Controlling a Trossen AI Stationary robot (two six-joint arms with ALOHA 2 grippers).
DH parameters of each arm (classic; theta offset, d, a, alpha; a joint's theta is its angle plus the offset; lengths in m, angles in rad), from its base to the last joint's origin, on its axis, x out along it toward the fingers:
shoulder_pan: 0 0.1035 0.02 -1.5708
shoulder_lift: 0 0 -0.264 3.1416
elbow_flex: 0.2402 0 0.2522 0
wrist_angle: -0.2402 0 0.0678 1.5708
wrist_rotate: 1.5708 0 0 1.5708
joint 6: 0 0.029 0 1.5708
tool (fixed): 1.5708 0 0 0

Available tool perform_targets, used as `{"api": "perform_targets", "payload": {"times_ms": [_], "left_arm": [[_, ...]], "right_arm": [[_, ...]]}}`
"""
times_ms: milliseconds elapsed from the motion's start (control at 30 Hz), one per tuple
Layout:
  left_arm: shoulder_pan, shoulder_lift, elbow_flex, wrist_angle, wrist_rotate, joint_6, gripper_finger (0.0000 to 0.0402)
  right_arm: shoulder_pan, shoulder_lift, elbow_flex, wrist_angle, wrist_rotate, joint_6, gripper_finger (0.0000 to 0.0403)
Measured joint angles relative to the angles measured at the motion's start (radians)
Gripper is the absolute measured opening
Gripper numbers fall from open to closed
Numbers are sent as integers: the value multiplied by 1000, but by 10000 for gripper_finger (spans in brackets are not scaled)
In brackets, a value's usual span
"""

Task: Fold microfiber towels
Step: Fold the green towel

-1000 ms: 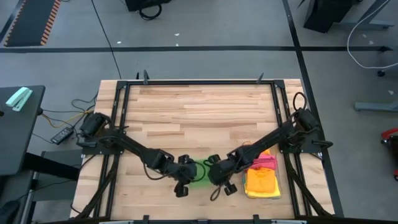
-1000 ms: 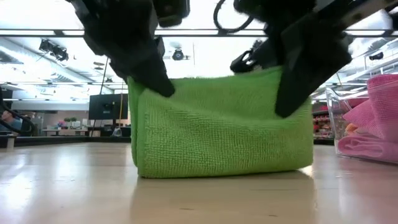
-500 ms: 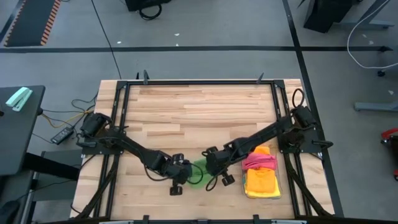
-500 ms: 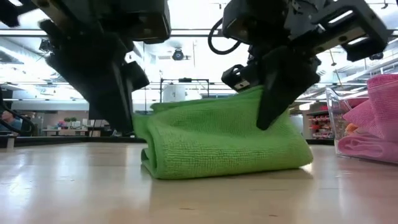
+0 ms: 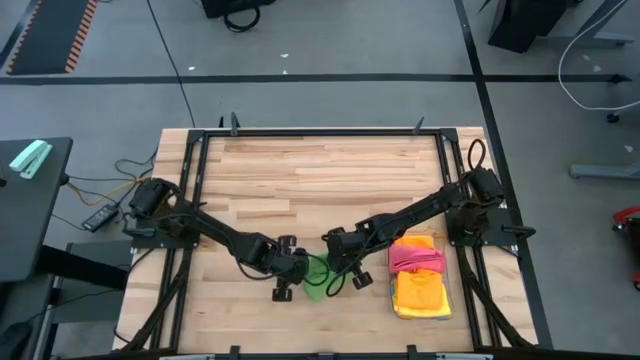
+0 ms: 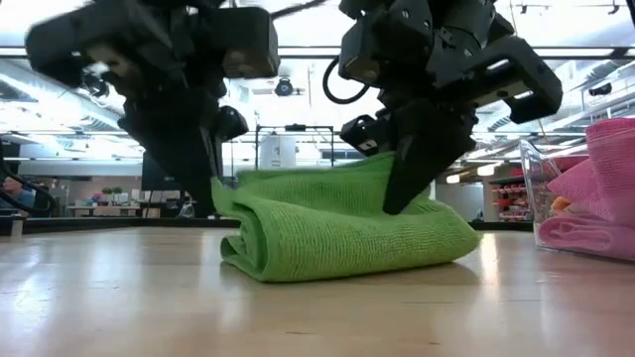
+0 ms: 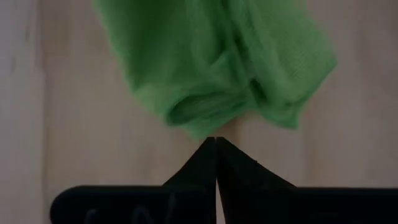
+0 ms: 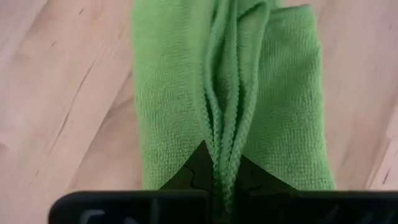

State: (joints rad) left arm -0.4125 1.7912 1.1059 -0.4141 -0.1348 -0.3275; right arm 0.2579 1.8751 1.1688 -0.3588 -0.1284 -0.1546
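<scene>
A green microfiber towel (image 5: 318,276) lies bunched and folded on the wooden table near its front edge, also seen in the low view (image 6: 347,233). My right gripper (image 5: 336,266) is shut on its upper right part (image 6: 395,198). My left gripper (image 5: 298,272) stands shut at the towel's left end (image 6: 220,177), with nothing between its fingers (image 7: 216,142). The towel's underside rests on the table. My right gripper pinches several layers of the towel's hemmed edges (image 8: 225,158) between its two fingers. The fingers slant down from the table's right side. That part is raised a little, while the rest of the towel lies slack on the table. My left gripper's shut tips stand right at the towel's bunched end (image 7: 202,121); whether they touch it I cannot tell.
A clear plastic bin (image 6: 529,188) stands to the right of the towel, holding a pink towel (image 5: 415,258) and orange and yellow towels (image 5: 420,292). The table's far half (image 5: 320,170) is bare wood inside a black frame.
The towel hung upright as a sheet between both grippers. My left gripper has let go of its top left corner. My right gripper has carried the top right edge leftward and down. The towel has sunk and folded over into a low heap on the table.
</scene>
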Motion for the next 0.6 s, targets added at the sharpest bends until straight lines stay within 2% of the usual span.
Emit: {"api": "perform_targets", "payload": {"times_ms": [200,367,600], "left_arm": [[20,7,-1,-86,-13,0,22],[24,35,0,-53,-60,14,24],[23,75,-1,5,-76,78,9]], "right_arm": [[-21,0,0,-10,-4,-15,18],[-40,0,0,-11,-33,-18,19],[-47,0,0,-10,-46,-32,49]]}}
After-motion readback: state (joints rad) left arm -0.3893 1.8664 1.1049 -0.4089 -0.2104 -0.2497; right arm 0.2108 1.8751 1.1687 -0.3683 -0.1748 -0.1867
